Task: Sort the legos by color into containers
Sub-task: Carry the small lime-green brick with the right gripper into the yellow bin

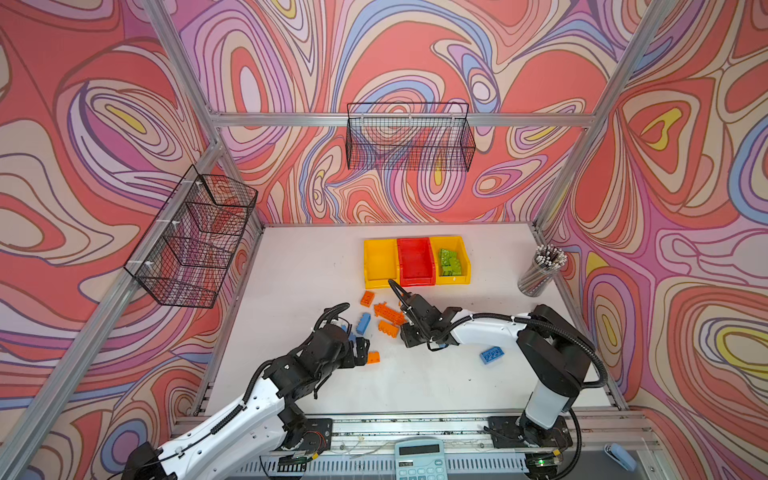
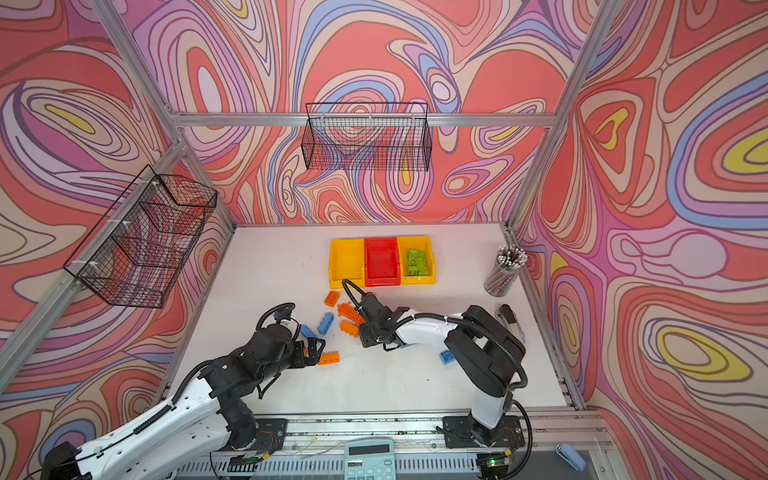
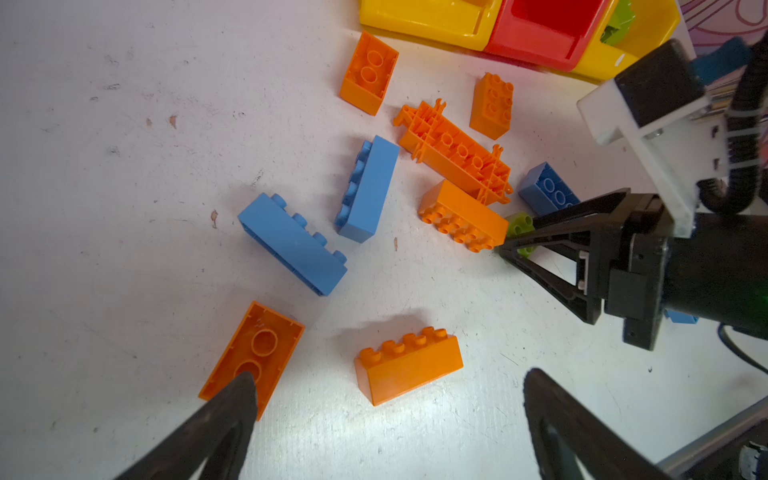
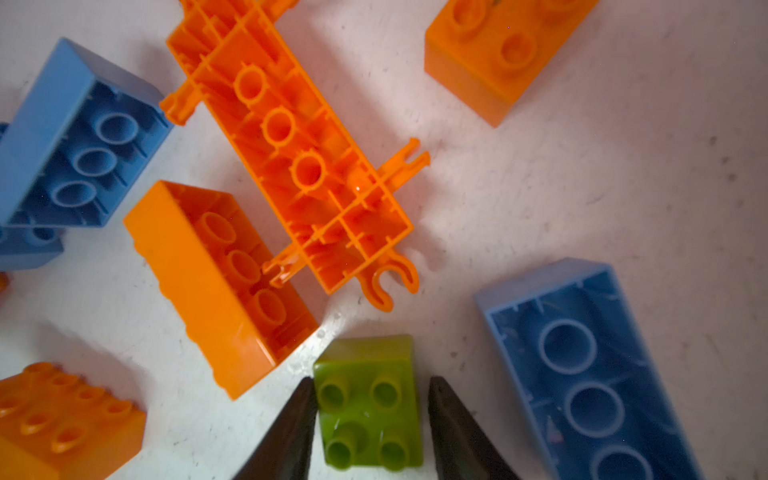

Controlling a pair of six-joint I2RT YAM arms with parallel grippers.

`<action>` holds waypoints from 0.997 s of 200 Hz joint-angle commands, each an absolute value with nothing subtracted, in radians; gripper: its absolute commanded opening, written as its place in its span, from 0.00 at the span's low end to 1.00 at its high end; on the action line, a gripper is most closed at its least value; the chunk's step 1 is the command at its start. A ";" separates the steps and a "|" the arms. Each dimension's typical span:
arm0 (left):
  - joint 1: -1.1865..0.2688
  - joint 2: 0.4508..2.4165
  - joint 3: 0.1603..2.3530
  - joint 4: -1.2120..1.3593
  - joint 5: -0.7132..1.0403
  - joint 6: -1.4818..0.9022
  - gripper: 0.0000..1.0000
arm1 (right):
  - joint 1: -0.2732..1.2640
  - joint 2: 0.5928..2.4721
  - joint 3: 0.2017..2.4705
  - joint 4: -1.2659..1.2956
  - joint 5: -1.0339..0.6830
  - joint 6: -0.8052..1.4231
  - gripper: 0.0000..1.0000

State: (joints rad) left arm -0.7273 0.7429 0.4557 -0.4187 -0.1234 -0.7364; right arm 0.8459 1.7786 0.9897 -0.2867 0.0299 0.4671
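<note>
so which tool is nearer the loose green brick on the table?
Right. The right tool straddles the green brick, one finger on each side. The left tool hangs open apart from it, over an orange brick.

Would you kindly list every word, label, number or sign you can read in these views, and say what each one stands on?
No text can be read anywhere in these views.
On the calculator: the keys have markings, but they are too small and blurred to read, and the display shows no legible digits.
On the legos: no legible lettering, even in the wrist views.
On the containers: no labels visible.
</note>
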 commanded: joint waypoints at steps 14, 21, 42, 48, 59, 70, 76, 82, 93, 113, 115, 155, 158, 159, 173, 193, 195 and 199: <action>-0.730 0.762 0.448 -0.402 -0.134 -0.737 1.00 | 0.851 1.816 1.022 -0.327 0.044 0.459 0.34; -0.730 0.765 0.449 -0.400 -0.134 -0.734 1.00 | 0.851 1.810 1.029 -0.339 0.054 0.459 0.32; -0.730 0.773 0.459 -0.395 -0.130 -0.724 1.00 | 0.851 1.768 1.052 -0.386 0.089 0.447 0.28; -0.730 0.777 0.464 -0.391 -0.128 -0.720 1.00 | 0.851 1.737 1.064 -0.406 0.113 0.441 0.28; -0.730 0.788 0.472 -0.383 -0.122 -0.712 1.00 | 0.849 1.707 1.095 -0.449 0.165 0.421 0.28; -0.730 0.804 0.481 -0.369 -0.114 -0.705 1.00 | 0.841 1.693 1.140 -0.500 0.219 0.394 0.28; -0.729 0.816 0.487 -0.360 -0.109 -0.698 1.00 | 0.831 1.690 1.162 -0.524 0.241 0.379 0.28; -0.730 0.831 0.494 -0.347 -0.103 -0.694 1.00 | 0.817 1.690 1.185 -0.541 0.254 0.366 0.28; -0.730 0.862 0.507 -0.322 -0.088 -0.683 1.00 | 0.776 1.690 1.214 -0.551 0.261 0.340 0.28; -0.730 0.935 0.574 -0.278 -0.056 -0.665 1.00 | 0.676 1.703 1.259 -0.545 0.244 0.308 0.28; -0.729 0.942 0.579 -0.274 -0.052 -0.663 1.00 | 0.666 1.706 1.263 -0.541 0.243 0.305 0.29; -0.730 1.088 0.672 -0.204 -0.001 -0.633 1.00 | 0.482 1.815 1.399 -0.502 0.219 0.277 0.28; -0.730 1.097 0.679 -0.201 0.002 -0.630 1.00 | 0.473 1.828 1.410 -0.499 0.214 0.276 0.28; -0.730 1.100 0.682 -0.200 0.003 -0.630 1.00 | 0.468 1.832 1.414 -0.499 0.215 0.275 0.28; -0.730 1.144 0.715 -0.198 0.009 -0.620 1.00 | 0.419 1.888 1.470 -0.497 0.205 0.274 0.28; -0.730 1.194 0.758 -0.198 0.019 -0.611 1.00 | 0.359 1.968 1.539 -0.489 0.196 0.271 0.29; -0.729 1.200 0.762 -0.198 0.022 -0.611 1.00 | 0.354 1.974 1.547 -0.488 0.194 0.270 0.29; -0.730 1.210 0.768 -0.197 0.022 -0.610 1.00 | 0.344 1.990 1.559 -0.486 0.192 0.269 0.28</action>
